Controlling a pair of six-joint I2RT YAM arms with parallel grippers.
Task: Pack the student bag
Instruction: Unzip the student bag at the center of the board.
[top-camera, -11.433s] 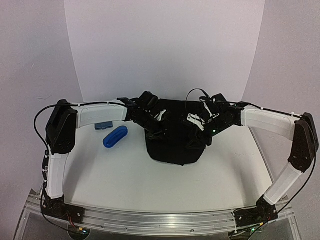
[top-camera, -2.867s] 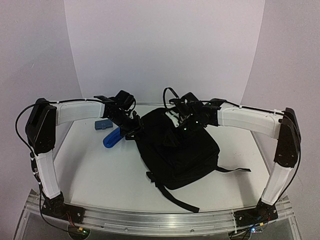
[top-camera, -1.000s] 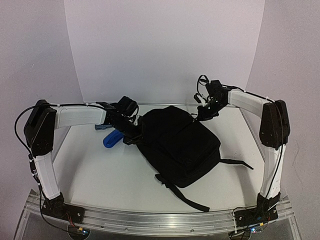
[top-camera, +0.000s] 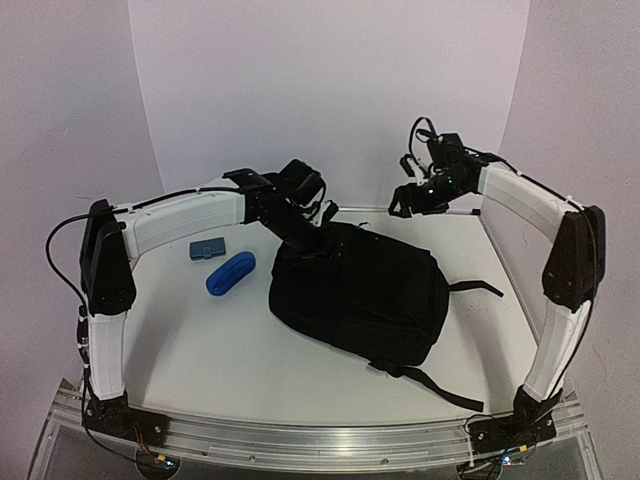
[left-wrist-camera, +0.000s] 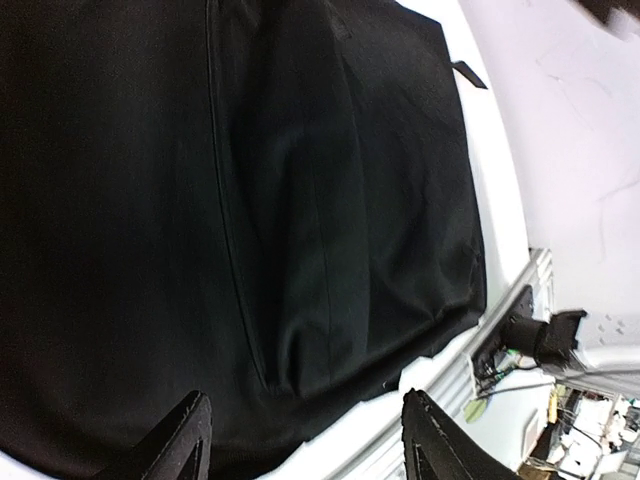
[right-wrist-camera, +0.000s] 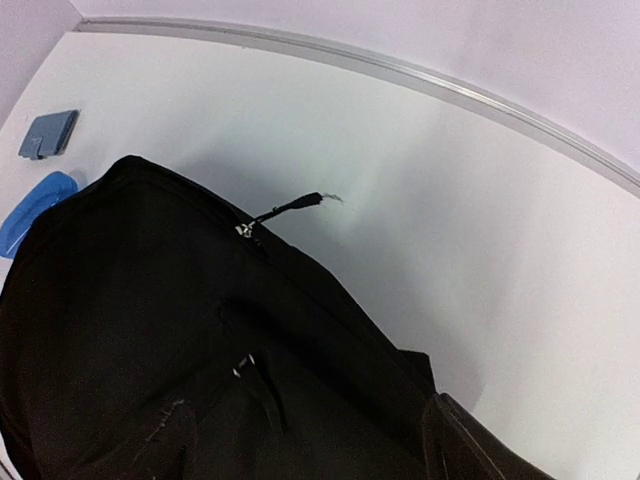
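Observation:
The student bag, a large black backpack, lies flat in the middle of the table with its straps trailing toward the near right. My left gripper hovers over the bag's far left corner. In the left wrist view that gripper is open, with only the bag's fabric below it. My right gripper hangs raised at the back right, clear of the bag. Seen from the right wrist, it is open and empty above the bag, whose zipper pull sticks out from its edge.
A blue oval pouch lies left of the bag, and a small grey-blue flat item sits behind it. Both also show in the right wrist view: the pouch and the flat item. The table's back rim curves close behind.
Both grippers have opened and let go of the bag, which still lies in the middle of the table. My right gripper has risen away from it; my left has shifted right over the bag's corner.

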